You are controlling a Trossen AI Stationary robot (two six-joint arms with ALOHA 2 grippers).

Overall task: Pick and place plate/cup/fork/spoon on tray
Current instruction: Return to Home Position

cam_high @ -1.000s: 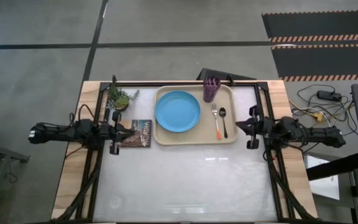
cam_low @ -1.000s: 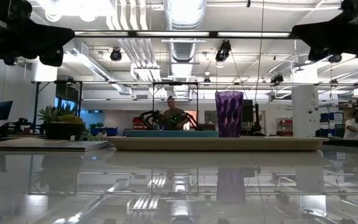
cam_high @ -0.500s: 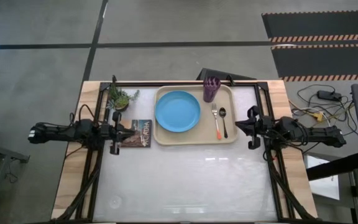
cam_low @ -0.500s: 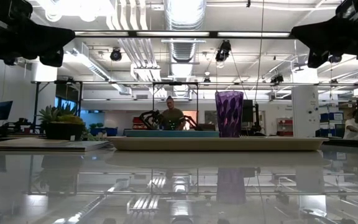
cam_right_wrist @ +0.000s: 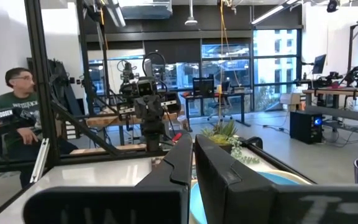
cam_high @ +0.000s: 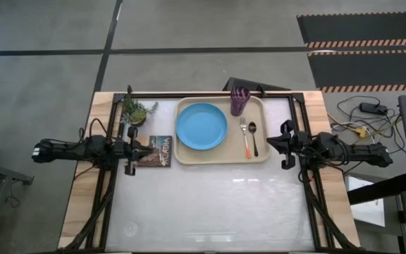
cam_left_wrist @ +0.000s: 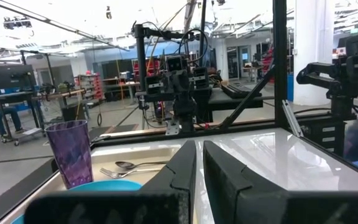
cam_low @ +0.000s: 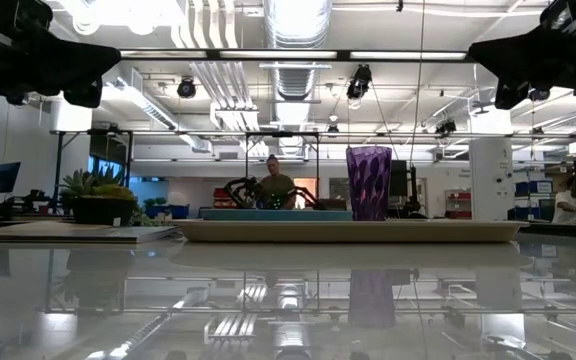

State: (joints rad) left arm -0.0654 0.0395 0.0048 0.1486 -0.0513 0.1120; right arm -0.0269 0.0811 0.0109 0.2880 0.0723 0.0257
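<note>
On the desk [cam_high: 210, 204], home both arms straight outward and high. The left gripper [cam_high: 132, 152] is by the book [cam_high: 159, 150], the right gripper [cam_high: 280, 144] just beside the tray [cam_high: 220, 158], and both are clenched on nothing. Don't swing inward: the tray holds the plate [cam_high: 201, 126], cup [cam_high: 240, 101], fork [cam_high: 245, 140] and spoon [cam_high: 254, 137].

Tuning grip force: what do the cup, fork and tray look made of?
The cup looks plastic, possibly glass: translucent purple, ridged walls, light showing through. The fork has shiny silver tines, probably metal; its orange-red handle looks plastic, hard to confirm. The tray is matte beige with a rounded moulded rim, likely plastic or melamine.
</note>
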